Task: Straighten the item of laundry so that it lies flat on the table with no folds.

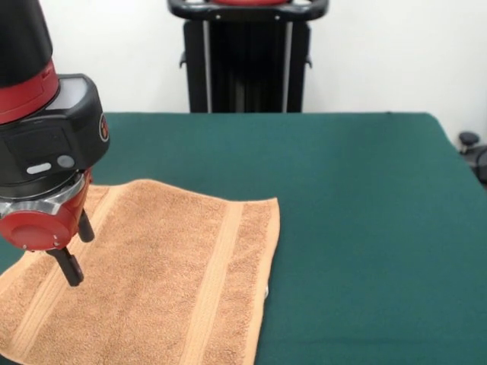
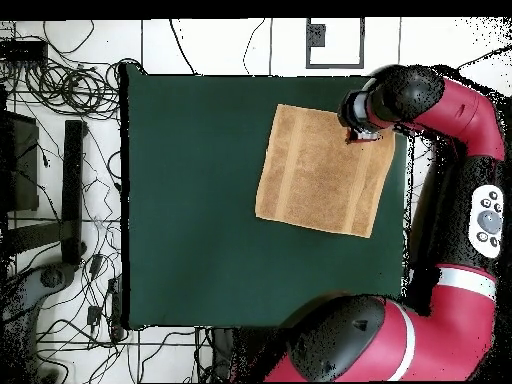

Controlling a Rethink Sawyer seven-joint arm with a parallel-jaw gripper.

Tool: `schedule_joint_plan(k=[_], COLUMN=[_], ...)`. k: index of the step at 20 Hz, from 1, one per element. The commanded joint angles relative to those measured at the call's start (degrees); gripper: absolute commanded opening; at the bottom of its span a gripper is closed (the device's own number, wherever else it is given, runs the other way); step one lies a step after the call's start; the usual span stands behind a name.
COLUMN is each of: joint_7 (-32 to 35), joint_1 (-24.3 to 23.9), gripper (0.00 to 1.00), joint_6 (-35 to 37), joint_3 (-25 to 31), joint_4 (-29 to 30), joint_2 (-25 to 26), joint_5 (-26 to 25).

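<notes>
Towel [image 1: 163,281] flat on table [image 1: 358,228] | jaws [image 1: 78,247] open, over towel edge

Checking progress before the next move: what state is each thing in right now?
hand towel: spread flat on the table, no folds visible; its near end runs out of the front view.
tool: open, fingers apart, low over the towel near one corner, holding nothing.
table: green top, towel lying toward one side.
</notes>
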Motion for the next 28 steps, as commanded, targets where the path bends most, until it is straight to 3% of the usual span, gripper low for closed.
schedule_joint_plan(k=[1, 4, 5, 21, 28], joint_7=[-9.0, -8.0, -8.1, -6.9, -5.9], joint_1=[1.8, 2.2, 2.3, 4.5, 6.3], gripper=[1.0, 1.0, 0.0, 0.0, 0.0], joint_6=[1.9, 2.2, 1.9, -5.8, -15.6], joint_3=[2.5, 2.2, 1.9, -0.2, -2.2], joint_4=[8.6, 8.9, 8.9, 9.7, 10.6], joint_2=[0.3, -0.1, -0.2, 0.8, 3.6], joint_5=[1.8, 1.7, 1.3, -2.7, -8.0])
